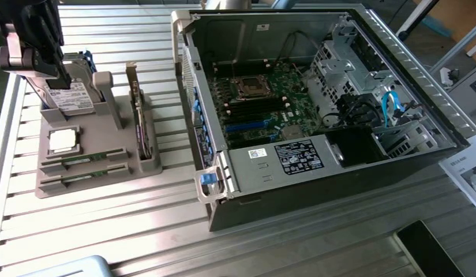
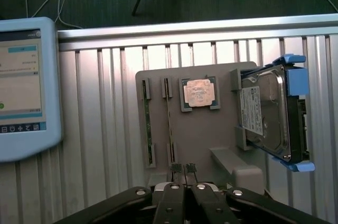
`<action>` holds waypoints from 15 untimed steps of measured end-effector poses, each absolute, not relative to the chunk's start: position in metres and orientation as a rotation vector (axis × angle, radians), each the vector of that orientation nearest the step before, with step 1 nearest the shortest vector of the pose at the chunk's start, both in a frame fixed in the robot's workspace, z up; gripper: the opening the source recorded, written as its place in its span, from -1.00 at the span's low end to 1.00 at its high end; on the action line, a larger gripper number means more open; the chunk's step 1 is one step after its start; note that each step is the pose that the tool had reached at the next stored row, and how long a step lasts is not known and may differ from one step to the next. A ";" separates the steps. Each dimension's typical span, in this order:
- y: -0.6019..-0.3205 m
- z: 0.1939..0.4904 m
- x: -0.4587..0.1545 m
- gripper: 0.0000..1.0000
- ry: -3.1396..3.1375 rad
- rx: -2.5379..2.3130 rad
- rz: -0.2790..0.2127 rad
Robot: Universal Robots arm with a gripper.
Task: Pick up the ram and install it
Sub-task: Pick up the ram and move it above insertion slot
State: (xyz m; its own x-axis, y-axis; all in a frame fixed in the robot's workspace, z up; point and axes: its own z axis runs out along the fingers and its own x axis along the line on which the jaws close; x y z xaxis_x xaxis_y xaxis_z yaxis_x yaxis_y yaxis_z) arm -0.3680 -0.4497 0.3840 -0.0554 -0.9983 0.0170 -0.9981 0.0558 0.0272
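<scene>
On the ribbed metal desk, bare slats separate the open dark computer case from the grey plastic holder slotting the thin green ram stick, above whose edge the wrist view shows the black hand closed, empty.

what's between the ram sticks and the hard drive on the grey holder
A square processor chip in its own recess; the wrist view shows it plainly.
</scene>
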 end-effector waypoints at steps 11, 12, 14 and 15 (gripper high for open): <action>-0.450 0.384 -0.368 -0.77 -2.246 2.148 -0.009; -0.450 0.384 -0.368 -0.77 -2.246 2.148 -0.009; -0.450 0.384 -0.368 -0.65 -2.246 2.148 -0.009; -0.450 0.384 -0.368 -0.52 -2.246 2.148 -0.009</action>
State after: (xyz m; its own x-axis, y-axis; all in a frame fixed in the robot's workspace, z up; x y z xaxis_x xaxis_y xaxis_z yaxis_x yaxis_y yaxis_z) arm -0.3680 -0.4500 0.3840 -0.0442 -0.9988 0.0203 -0.9986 0.0447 0.0270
